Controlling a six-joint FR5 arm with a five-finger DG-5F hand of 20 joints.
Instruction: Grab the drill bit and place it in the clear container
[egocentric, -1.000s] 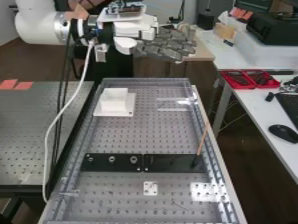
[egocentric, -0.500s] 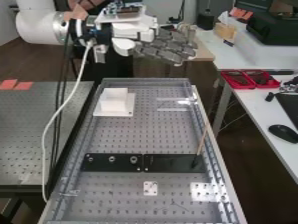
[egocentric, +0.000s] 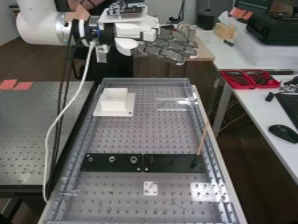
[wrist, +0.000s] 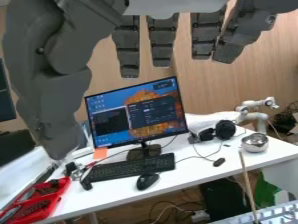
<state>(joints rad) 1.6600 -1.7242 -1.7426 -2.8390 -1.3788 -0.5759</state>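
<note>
Drill bit not positively identified, probably among the small metal pieces (egocentric: 112, 159) on the near-left black plate (egocentric: 121, 168); hand (egocentric: 163, 47) raised at far end, fingers straight and spread; close spacing could cause a wrong pick; see-through walls of the far-right clear container (egocentric: 173, 109) could cause a missed drop.

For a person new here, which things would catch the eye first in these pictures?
Likely the large dark grey hand, near the high view's top. Next, the square white block far along the perforated grey board, and the thin brown stick leaning at the right end of the black strip.
</note>
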